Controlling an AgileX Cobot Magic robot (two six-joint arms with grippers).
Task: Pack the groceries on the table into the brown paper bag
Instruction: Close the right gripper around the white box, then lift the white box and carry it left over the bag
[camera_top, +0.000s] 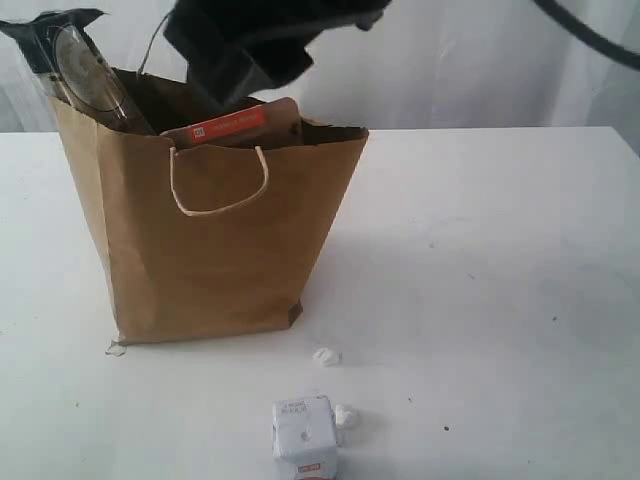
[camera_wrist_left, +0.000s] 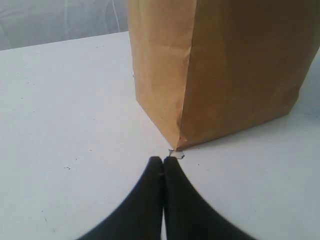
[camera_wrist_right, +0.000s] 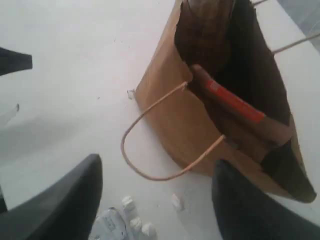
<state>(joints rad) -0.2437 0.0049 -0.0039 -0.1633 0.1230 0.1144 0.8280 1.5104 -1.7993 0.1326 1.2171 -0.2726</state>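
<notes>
Bag (camera_top: 200, 250): left of centre, upright on table (camera_top: 500, 250); pouch (camera_top: 235, 125) and spaghetti (camera_top: 85, 75) inside. Carton (camera_top: 305, 450): bottom centre. Left gripper (camera_wrist_left: 163, 161): closed, empty, by bag corner. Right gripper (camera_wrist_right: 157, 200): open, empty, above bag.

Paper bag (camera_top: 200, 250) upright, pouch (camera_top: 232, 125) inside, carton (camera_top: 304, 445) outside

So my left claw (camera_wrist_left: 163, 161) is pinched fully closed, fingertips (camera_wrist_left: 154, 169) touching. My right claw (camera_wrist_right: 157, 165) is partly open, fingers (camera_wrist_right: 75, 195) apart, gripping nothing.
</notes>
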